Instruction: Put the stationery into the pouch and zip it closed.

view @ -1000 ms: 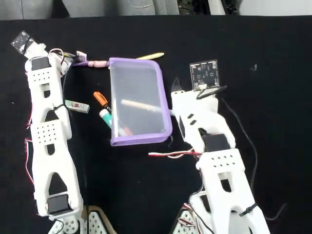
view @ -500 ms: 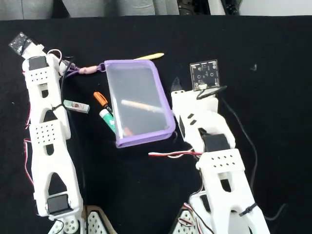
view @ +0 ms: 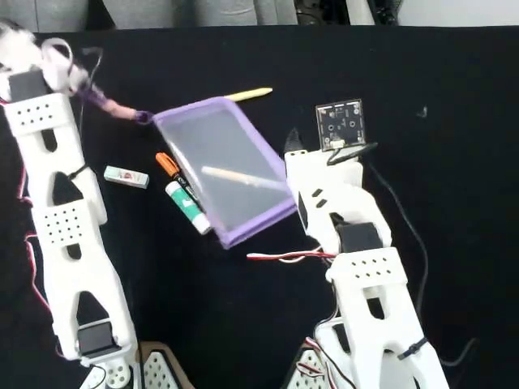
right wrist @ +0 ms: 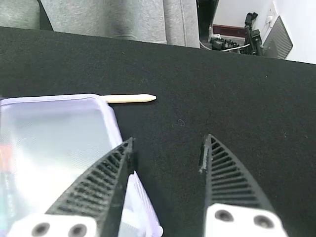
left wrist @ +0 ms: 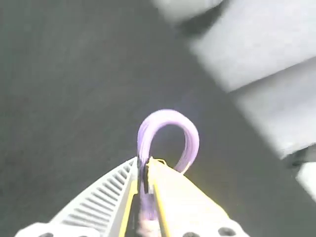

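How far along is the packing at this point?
Done: one pale pencil shows through the clear pouch. In hand: the left gripper is shut on the purple strap; the right gripper is open beside the pouch. Left: marker, glue stick, eraser and yellow pencil lie outside; then zipping.

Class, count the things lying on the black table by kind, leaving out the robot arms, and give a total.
pouch: 1
Marker: 1 (orange marker)
Glue stick: 1 (green-and-white glue stick)
Pencils: 2 (yellow pencil, pale pencil seen through the pouch)
eraser block: 1
Total: 6
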Robot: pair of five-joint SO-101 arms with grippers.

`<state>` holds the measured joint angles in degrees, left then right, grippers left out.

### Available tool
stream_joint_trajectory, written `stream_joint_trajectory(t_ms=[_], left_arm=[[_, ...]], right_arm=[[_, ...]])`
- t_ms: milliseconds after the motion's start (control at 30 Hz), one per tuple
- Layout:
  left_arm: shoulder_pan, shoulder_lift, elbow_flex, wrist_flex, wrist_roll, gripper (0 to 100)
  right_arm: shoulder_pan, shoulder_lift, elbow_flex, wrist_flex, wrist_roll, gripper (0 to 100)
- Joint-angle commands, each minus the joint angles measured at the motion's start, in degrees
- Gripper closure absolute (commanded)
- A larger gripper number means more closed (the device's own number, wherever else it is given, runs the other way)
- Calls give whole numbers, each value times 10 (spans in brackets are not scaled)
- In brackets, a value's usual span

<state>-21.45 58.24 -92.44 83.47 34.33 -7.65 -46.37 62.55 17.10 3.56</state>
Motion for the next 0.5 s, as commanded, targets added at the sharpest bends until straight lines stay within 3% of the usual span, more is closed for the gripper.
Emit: stream_joint_trajectory(t_ms=[0,167,467], left_arm=[[49,-141,-30,-25,-41,971],[129,-204,-30,-82,-142,971],[243,-258,-29,-222,-258,972]], right_arm=[[-10,-18,-7,-15,-1,783],[-10,-18,-7,-15,-1,783],[-9,-22,-8,-15,-1,782]])
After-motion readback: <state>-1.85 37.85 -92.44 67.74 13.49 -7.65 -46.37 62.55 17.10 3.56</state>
